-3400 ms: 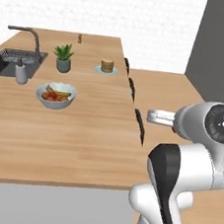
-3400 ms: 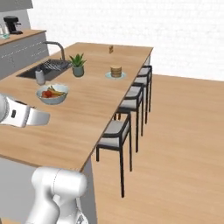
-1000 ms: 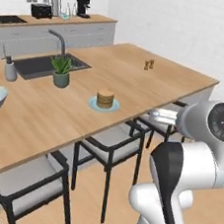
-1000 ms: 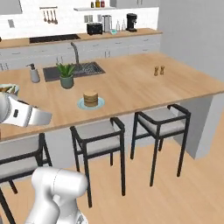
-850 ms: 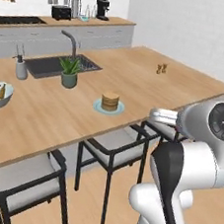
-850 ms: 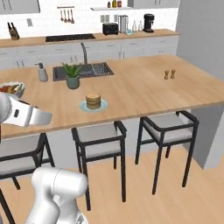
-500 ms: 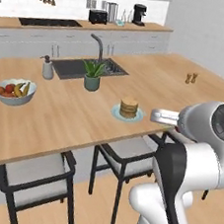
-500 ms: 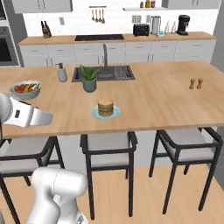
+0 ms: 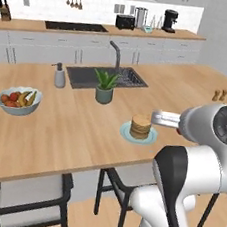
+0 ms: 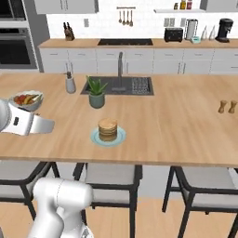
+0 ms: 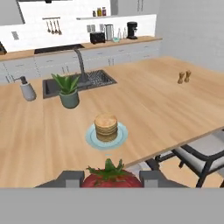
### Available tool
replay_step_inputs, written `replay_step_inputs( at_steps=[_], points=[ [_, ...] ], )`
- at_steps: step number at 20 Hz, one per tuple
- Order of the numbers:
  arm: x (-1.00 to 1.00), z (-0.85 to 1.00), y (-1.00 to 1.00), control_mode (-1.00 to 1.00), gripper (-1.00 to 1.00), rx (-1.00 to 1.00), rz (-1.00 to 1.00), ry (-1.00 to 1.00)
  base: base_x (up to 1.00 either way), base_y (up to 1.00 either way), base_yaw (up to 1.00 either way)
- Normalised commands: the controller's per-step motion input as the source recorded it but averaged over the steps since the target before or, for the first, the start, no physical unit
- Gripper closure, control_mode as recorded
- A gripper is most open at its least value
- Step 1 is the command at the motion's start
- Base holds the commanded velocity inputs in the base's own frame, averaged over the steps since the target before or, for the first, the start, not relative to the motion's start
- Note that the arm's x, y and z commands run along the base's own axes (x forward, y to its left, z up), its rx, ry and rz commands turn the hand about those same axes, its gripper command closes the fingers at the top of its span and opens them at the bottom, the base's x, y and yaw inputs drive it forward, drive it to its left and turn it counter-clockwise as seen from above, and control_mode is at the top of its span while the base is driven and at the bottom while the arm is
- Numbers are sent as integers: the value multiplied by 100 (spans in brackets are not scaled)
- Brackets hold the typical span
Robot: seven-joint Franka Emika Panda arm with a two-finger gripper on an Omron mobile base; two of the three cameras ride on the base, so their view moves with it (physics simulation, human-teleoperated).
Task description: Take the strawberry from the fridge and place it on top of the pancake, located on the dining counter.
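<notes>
White cabinets and a wall counter with a toaster and coffee maker close off the back of the kitchen, and in front of them stretches the dining counter [image 10: 176,130], light wood grain, with a dark sink [image 9: 102,78] and faucet set into it. On the near part of that counter sits the pancake [image 11: 106,127], a small tan stack on a pale blue-green plate [image 11: 90,137], with a potted plant [image 10: 96,92] between it and the sink, a soap dispenser [image 9: 60,76] near the basin and a bowl of fruit [image 9: 19,100] well off to the left. Dark stools [image 10: 110,177] are tucked under the near edge.

In the hand view the strawberry [image 11: 110,176], red with a green leafy top, sits between the two dark finger tips of the gripper [image 11: 110,179], which appears closed on it. It is not yet over the plate; the stack lies ahead of and below the hand.

The job now is the carry and the set-down. I judge the arm should reach forward until the berry hangs directly above the middle of the stack, descend gently until it touches the top pancake, and only then part the fingers, since a round berry released from height could roll off.

From the base views the arm is folded close to the robot, forearm roughly level, hand held short of the counter edge and pointing toward the pancake.
</notes>
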Motion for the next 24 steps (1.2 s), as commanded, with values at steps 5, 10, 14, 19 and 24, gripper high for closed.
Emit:
replay_step_inputs(
  at_steps=[5,10,14,19,24],
  points=[
    [0,0,0,100,100,0,0,0,95,-38,30],
    [0,0,0,100,100,0,0,0,98,-32,33],
    [100,-7,-27,-100,100,10,23,14,0,0,0],
    [100,-18,-11,-100,100,0,1,35,0,0,0],
    [87,-47,-40,-100,100,1,0,52,0,0,0]
  ],
)
